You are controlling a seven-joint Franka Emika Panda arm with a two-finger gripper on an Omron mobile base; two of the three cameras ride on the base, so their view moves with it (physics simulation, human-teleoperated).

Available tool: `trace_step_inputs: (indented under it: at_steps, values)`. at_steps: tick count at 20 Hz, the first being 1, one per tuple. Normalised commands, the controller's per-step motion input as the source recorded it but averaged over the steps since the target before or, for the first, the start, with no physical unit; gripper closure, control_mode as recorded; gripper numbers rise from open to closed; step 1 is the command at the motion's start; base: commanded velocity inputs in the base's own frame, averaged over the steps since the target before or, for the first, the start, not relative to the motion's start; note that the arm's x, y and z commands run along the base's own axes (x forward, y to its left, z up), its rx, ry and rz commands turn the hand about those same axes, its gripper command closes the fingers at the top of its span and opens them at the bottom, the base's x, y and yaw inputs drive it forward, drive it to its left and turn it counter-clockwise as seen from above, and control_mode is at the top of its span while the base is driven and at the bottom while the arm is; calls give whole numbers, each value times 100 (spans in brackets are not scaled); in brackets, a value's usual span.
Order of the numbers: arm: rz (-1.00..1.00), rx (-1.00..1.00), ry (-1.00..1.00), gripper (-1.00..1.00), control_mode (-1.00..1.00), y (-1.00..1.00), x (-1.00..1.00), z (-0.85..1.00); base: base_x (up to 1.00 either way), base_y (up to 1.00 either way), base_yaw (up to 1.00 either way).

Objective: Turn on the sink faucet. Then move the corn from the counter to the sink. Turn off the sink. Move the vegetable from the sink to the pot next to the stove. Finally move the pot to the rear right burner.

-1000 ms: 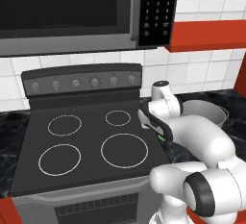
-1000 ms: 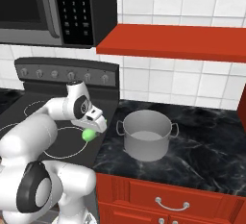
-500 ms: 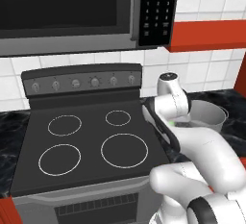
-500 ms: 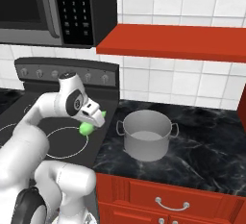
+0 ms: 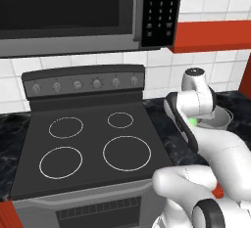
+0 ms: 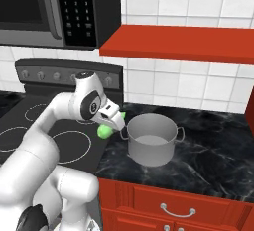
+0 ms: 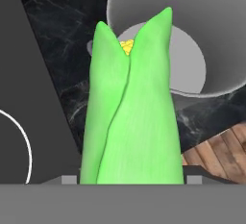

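Here the gripper [image 6: 115,122] is closed around the corn [image 7: 130,117] and holds it in the air, just beside the left handle of the pot [image 6: 151,138]. In the hand view the corn stands up between the 2 fingers, its green husk split at the tip so that a little yellow kernel shows there. Behind its tip lies the open mouth of the pot [image 7: 192,35], with a grey bottom and nothing inside it that I can see. In the right base view the corn [image 6: 104,131] shows as a green end under the gripper, above the border between the stove [image 6: 30,131] and the dark marble counter [image 6: 208,160].

The pot stands upright on the counter, to the right of the stove and below the red shelf [image 6: 183,41]. In the left base view the arm covers most of the pot [image 5: 220,119]; a small green spot of the corn [image 5: 194,122] shows beside its rim. The stove [image 5: 88,148] has 4 burners marked with white rings, and the rear right burner [image 5: 120,120] is bare. The microwave [image 5: 73,11] hangs above the stove.
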Motion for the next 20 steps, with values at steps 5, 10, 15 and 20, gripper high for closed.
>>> trace_step_inputs:
  at_steps: [5,10,15,20]
  values:
    - [-4,0,0,100,-100,-77,0,19,0,0,0]
    - [-1,0,0,100,-100,-43,0,3,0,0,0]
    - [3,1,0,100,-100,-32,21,-2,0,0,0]
    - [5,4,0,100,-100,-38,38,-2,0,0,0]
